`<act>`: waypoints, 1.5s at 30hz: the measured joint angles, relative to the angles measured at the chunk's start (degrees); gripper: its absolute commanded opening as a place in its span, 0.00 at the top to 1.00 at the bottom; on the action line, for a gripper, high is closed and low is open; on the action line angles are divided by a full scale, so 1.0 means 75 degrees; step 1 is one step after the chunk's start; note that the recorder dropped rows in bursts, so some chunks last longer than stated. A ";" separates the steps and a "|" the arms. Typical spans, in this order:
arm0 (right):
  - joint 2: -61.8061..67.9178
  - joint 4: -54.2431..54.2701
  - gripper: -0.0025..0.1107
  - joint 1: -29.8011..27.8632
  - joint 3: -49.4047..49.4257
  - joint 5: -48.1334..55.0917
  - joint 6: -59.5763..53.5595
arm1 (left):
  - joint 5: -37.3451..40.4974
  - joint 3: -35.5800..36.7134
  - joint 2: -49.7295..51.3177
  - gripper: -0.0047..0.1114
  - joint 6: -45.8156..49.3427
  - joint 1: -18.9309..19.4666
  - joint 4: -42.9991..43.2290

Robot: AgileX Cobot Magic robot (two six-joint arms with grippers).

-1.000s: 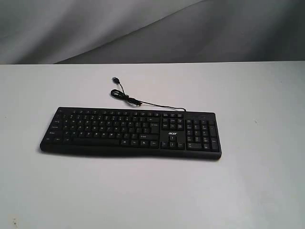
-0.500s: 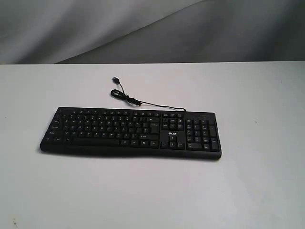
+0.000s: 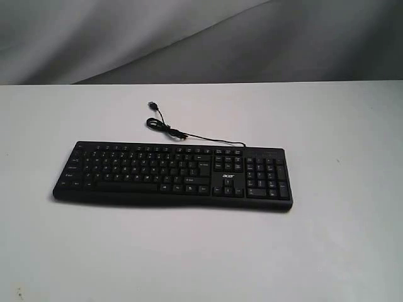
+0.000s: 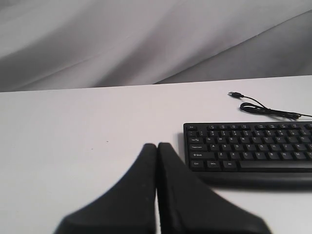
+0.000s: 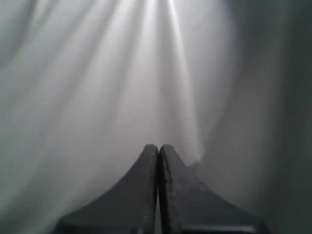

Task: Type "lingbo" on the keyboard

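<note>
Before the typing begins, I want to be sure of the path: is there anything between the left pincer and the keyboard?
Nothing visible. In the left wrist view only white table lies between the shut left pincer and the keyboard; its cable lies beyond the far edge.

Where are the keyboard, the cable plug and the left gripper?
keyboard (image 3: 170, 171), exterior view, middle of the letter keys.
cable plug (image 3: 152, 105), exterior view, on its free tip.
left gripper (image 4: 157, 146), left wrist view, between the shut fingertips.

white table (image 3: 352, 239) carries the keyboard (image 3: 173, 176) and its cable (image 3: 189, 134)
</note>
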 measured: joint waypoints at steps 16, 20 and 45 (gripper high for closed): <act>0.8070 0.6705 0.98 0.0090 -0.5350 0.6812 -1.0158 | 0.0000 0.0000 0.0000 0.96 0.0000 0.0000 0.0000; 0.9374 0.7739 0.98 0.0639 -0.5657 0.7168 -1.1874 | 0.0000 0.0000 0.0000 0.96 0.0000 0.0000 0.0000; 1.2027 0.6453 0.98 0.4421 -0.8322 0.6960 -1.1555 | 0.0000 0.0000 0.0000 0.96 0.0000 0.0000 0.0000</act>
